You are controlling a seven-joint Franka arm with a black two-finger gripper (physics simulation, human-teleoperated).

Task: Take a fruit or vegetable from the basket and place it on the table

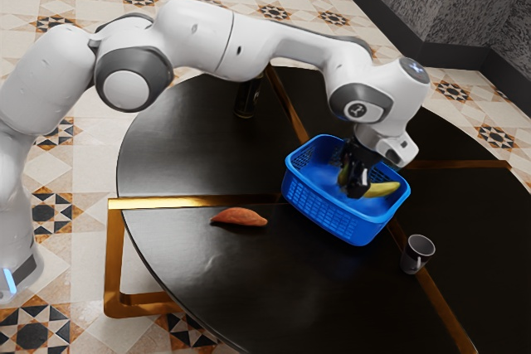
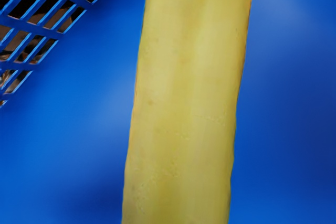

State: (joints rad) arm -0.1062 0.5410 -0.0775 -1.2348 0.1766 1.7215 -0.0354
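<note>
Down inside the blue basket (image 1: 328,215) is my black gripper (image 1: 355,186), right at a yellow banana (image 1: 381,189). One end of the banana sticks out past the gripper toward the exterior view's right, and the gripper hides its middle. Seen from my hand, the banana (image 2: 184,98) runs lengthwise just under it, with the basket's blue inside (image 2: 283,108) on both sides. Whether the banana is held cannot be made out.
A reddish-brown sweet potato (image 1: 240,217) lies on the dark round table (image 1: 187,143), left of the basket in the exterior view. A cup (image 1: 416,254) stands near the basket's right side, and a dark glass (image 1: 246,100) stands farther back.
</note>
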